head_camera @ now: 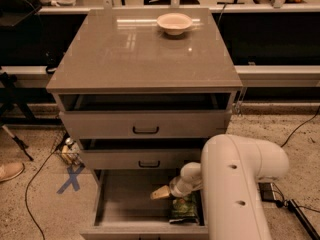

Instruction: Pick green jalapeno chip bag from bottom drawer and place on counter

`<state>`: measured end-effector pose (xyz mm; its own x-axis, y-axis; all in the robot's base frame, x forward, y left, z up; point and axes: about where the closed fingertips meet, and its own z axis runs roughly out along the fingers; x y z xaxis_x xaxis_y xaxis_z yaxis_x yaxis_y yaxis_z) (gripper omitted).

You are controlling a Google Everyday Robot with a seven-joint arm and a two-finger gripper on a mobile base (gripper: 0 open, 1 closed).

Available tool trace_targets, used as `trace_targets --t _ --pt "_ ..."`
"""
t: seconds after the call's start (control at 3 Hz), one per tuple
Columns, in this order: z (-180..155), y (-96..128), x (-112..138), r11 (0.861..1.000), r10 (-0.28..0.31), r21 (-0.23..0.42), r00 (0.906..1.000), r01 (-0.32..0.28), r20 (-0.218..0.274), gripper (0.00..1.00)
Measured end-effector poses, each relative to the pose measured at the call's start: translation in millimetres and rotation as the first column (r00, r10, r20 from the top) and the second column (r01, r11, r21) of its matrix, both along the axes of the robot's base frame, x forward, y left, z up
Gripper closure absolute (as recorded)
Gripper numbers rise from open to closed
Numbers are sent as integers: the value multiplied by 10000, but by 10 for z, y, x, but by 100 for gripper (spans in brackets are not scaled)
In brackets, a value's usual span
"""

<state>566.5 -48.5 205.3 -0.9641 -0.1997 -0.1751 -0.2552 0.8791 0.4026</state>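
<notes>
You've got one cabinet with three drawers, all pulled out to some degree: top drawer, middle drawer, and the bottom drawer, which is out the furthest. Two black handles are visible, one on each of the upper two. There's one counter with one pale bowl near its back edge, right of centre. One green jalapeno chip bag is in view, lying in the bottom drawer's front right corner, close to the right wall. One arm: the thick white link fills the lower right of your view, and a thinner link reaches left from it down into the bottom drawer. One gripper, its tan tip pointing left over the drawer floor. The bag lies just right of that tip and nearer the drawer front, partly under the wrist. The gripper is released, not clenched or holding anything; can't tell whether it touches the bag. On the floor left of the cabinet: one blue tape X, one shoe.
</notes>
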Motion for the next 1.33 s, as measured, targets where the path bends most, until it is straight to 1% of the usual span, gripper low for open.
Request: trace_targets --t 0.33,0.67,1.0,1.33 --pt "-266 -13 114 9986 -339 -396 9994 341 65 0" --pt "-475 -212 250 9894 -1139 -875 9932 1158 258 0" --pt "-511 -377 326 9787 -1654 -1152 9850 1702 500 0" --pt "-503 -499 383 9689 -1998 -1336 9771 2082 732 0"
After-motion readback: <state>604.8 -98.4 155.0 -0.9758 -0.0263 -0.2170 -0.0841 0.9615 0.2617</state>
